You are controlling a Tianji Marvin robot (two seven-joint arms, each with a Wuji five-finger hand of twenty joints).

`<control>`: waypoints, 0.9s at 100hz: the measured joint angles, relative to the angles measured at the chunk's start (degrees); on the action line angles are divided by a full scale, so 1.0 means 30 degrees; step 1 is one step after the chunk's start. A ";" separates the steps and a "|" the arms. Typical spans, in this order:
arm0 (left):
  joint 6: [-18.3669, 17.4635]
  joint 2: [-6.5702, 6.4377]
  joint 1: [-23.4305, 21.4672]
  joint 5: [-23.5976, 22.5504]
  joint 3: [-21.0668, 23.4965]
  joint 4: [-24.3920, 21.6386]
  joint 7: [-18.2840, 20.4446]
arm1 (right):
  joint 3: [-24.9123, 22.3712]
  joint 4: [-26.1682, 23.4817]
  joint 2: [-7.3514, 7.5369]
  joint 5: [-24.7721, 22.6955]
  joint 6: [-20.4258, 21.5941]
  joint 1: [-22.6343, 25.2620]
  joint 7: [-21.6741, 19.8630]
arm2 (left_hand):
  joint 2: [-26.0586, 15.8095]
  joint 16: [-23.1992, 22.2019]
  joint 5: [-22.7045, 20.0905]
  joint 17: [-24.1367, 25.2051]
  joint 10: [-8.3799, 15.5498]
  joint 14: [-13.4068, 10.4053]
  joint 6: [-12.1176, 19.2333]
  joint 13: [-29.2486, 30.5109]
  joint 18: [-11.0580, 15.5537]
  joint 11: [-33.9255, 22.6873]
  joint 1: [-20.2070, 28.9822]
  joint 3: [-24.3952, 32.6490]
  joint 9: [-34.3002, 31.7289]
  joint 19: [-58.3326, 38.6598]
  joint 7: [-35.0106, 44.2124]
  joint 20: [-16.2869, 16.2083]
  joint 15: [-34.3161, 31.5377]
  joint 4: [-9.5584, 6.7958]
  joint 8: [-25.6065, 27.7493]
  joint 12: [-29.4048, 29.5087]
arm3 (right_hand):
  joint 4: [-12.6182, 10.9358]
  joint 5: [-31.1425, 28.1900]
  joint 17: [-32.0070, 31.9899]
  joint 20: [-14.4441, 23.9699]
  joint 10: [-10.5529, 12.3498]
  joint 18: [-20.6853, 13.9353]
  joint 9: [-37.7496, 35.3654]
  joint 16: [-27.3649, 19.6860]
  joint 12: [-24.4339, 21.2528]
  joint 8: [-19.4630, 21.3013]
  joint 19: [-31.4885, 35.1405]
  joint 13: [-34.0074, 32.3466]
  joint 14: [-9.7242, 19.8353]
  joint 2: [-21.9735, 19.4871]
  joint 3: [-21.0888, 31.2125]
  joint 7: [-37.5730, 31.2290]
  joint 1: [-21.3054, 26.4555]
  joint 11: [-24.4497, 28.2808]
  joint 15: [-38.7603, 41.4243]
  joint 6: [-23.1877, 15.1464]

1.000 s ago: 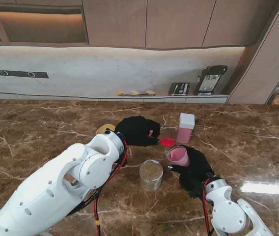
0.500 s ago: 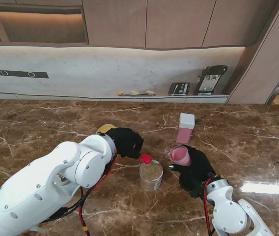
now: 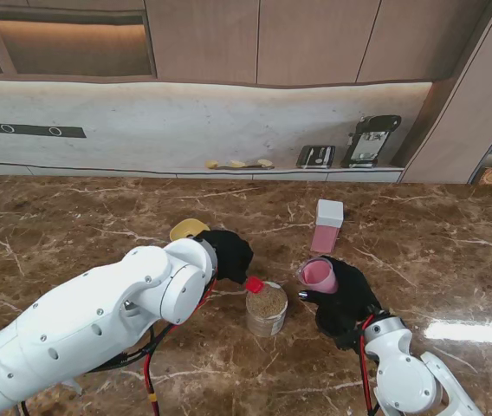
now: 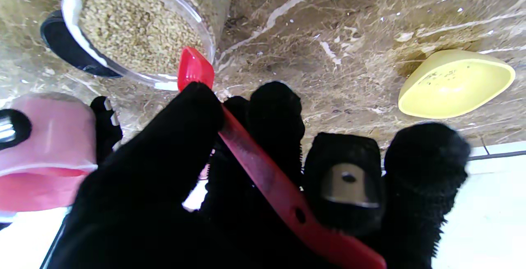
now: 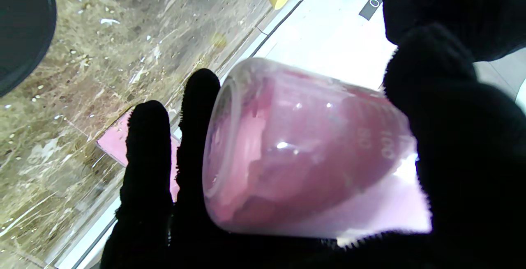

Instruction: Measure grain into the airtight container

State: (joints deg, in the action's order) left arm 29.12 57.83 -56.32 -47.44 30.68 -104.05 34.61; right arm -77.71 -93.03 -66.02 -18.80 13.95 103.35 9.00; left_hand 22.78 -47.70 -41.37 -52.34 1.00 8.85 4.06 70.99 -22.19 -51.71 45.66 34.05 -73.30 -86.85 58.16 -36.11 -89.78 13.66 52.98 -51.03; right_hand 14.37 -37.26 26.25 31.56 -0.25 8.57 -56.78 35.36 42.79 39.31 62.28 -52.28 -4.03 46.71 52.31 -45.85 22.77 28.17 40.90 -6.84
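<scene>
Left robot hand point(image 3: 226, 252): pinching red scoop point(image 3: 254, 283) handle, bowl at grain jar point(image 3: 266, 308) rim.
Right robot hand point(image 3: 347, 299): gripping pink cup point(image 3: 317, 275), tilted, right of jar.
Technique: dip bowl fully, lift level.

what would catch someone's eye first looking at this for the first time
Most striking is the black-gloved left hand holding a red plastic measuring spoon with its bowl at the rim of the clear round jar of brown grain in the middle of the brown marble table. To its right, the gloved right hand grips a tilted pink translucent cup. A pink rectangular container with a white lid stands farther from me.
</scene>
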 measured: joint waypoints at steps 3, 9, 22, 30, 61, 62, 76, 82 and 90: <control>0.0168 -0.0001 0.0206 0.0107 -0.0290 0.0110 -0.0041 | -0.0020 0.0007 -0.0006 0.0001 0.0000 0.0011 0.0000 | 0.0001 0.0000 0.0000 0.0000 0.0000 0.0000 0.0000 0.0000 0.0004 0.0000 0.0000 0.0000 0.0000 0.0000 0.0000 0.0000 0.0000 0.0000 0.0000 0.0000 | 0.0000 0.0000 0.0000 0.0000 0.0000 0.0000 0.0000 0.0000 0.0000 0.0000 0.0000 0.0000 0.0000 0.0000 0.0000 0.0000 0.0000 0.0000 0.0000 0.0000; 0.0612 -0.0003 0.0711 0.0553 -0.0959 0.0317 -0.0122 | -0.0064 0.0016 -0.0012 0.0011 0.0001 0.0037 0.0000 | 0.0015 0.0000 0.0000 0.0000 0.0000 0.0000 0.0000 0.0000 0.0021 0.0000 0.0000 0.0000 0.0000 0.0000 0.0000 0.0002 0.0000 0.0000 -0.0015 0.0000 | 0.0000 0.0000 0.0000 0.0000 0.0000 0.0000 0.0000 0.0000 0.0000 0.0000 0.0000 0.0000 0.0000 0.0000 0.0000 0.0000 0.0000 0.0000 0.0000 0.0000; 0.1108 0.0016 0.1571 0.1505 -0.1800 0.0625 -0.0185 | -0.0074 0.0028 -0.0012 0.0025 0.0004 0.0056 0.0004 | 0.0043 0.0000 0.0000 -0.0063 0.0000 0.0000 0.0000 0.0000 0.0058 0.0000 0.0001 0.0000 0.0000 0.0000 0.0000 0.0008 0.0000 0.0000 -0.0034 0.0000 | 0.0000 0.0000 0.0000 0.0000 0.0000 0.0000 0.0000 0.0000 0.0000 0.0000 0.0000 0.0000 0.0000 0.0000 0.0000 0.0000 0.0000 0.0000 0.0000 0.0000; 0.1294 0.0050 0.1894 0.1597 -0.2055 0.0731 -0.0208 | -0.0076 0.0037 -0.0012 0.0033 0.0011 0.0057 0.0015 | 0.0059 0.0000 0.0000 -0.0097 0.0000 0.0000 -0.0048 0.0000 0.0187 0.0000 0.0001 0.0105 0.0000 0.0000 0.0000 0.0012 0.0000 0.0000 -0.0044 0.0000 | 0.0000 0.0000 0.0000 0.0000 0.0000 0.0000 0.0000 0.0000 0.0000 0.0000 0.0000 0.0000 0.0000 0.0000 0.0000 0.0000 0.0000 0.0000 0.0003 0.0000; 0.1715 0.0099 0.2679 0.1830 -0.2982 0.0865 -0.0324 | -0.0133 0.0052 -0.0016 0.0121 0.0061 0.0081 0.0015 | 0.0152 0.0000 -0.0002 -0.0245 0.0000 0.0000 -0.0146 0.0000 0.0224 0.0000 0.0001 0.0276 0.0000 -0.0002 0.0000 0.0199 -0.0004 0.0000 -0.0221 0.0000 | 0.0000 0.0000 0.0000 0.0000 0.0000 0.0000 0.0000 0.0000 0.0000 0.0000 0.0000 0.0000 0.0000 0.0000 0.0000 0.0000 0.0000 0.0000 0.0003 0.0001; 0.1718 0.0101 0.2683 0.1838 -0.2985 0.0866 -0.0325 | -0.0133 0.0053 -0.0016 0.0124 0.0064 0.0081 0.0013 | 0.0152 0.0000 -0.0002 -0.0247 0.0000 0.0000 -0.0146 0.0000 0.0224 0.0000 0.0001 0.0276 0.0000 -0.0002 0.0000 0.0204 -0.0004 0.0000 -0.0221 0.0000 | 0.0000 0.0000 0.0000 0.0000 0.0000 0.0000 0.0000 0.0000 0.0000 0.0000 0.0000 0.0000 0.0000 0.0000 0.0000 0.0000 0.0000 0.0000 0.0003 0.0001; 0.1873 0.0116 0.2682 0.2221 -0.2985 0.0884 -0.0465 | -0.0144 0.0087 -0.0016 0.0134 0.0146 0.0078 0.0001 | 0.0152 0.0001 -0.0003 -0.0247 0.0000 0.0000 -0.0147 0.0000 0.0225 0.0000 0.0001 0.0277 0.0000 -0.0003 0.0000 0.0218 -0.0007 0.0000 -0.0228 0.0000 | 0.0000 0.0000 0.0000 0.0000 0.0000 0.0000 0.0000 0.0000 0.0000 0.0000 0.0000 0.0000 0.0000 0.0000 0.0000 0.0000 0.0000 0.0000 0.0003 0.0001; 0.1923 0.0116 0.2660 0.2284 -0.2974 0.0884 -0.0475 | -0.0147 0.0103 -0.0016 0.0145 0.0166 0.0076 0.0001 | 0.0152 0.0001 -0.0003 -0.0247 0.0000 0.0000 -0.0147 0.0000 0.0229 0.0000 0.0001 0.0277 0.0000 -0.0004 0.0000 0.0218 -0.0007 0.0000 -0.0230 0.0000 | 0.0000 0.0000 0.0000 0.0000 0.0000 0.0000 -0.0002 0.0000 0.0000 0.0000 0.0000 0.0000 0.0000 0.0000 0.0000 0.0000 0.0000 0.0000 0.0003 0.0001; 0.2003 0.0117 0.2612 0.2340 -0.2968 0.0886 -0.0554 | -0.0147 0.0126 -0.0016 0.0149 0.0186 0.0069 0.0001 | 0.0152 0.0003 -0.0003 -0.0247 0.0000 0.0000 -0.0147 0.0000 0.0229 0.0000 0.0001 0.0277 0.0000 -0.0005 0.0000 0.0220 -0.0008 0.0000 -0.0232 0.0000 | 0.0000 0.0000 0.0000 0.0000 0.0000 0.0000 -0.0002 0.0000 0.0000 0.0000 0.0000 0.0000 0.0000 0.0000 0.0000 0.0000 0.0000 0.0000 0.0003 0.0001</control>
State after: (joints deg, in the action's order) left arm 35.13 58.18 -48.48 -40.42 21.78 -101.39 32.95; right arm -78.15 -92.65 -66.07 -18.35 14.51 103.55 9.00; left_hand 23.24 -47.69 -41.37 -53.08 1.00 8.85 3.63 70.99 -21.50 -51.71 45.66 34.88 -73.30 -86.87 58.16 -35.45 -89.81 13.66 52.28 -51.03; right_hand 14.37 -37.26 26.25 31.56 -0.25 8.57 -56.78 35.36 42.79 39.31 62.28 -52.28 -4.03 46.71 52.31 -45.85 22.77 28.17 40.90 -6.84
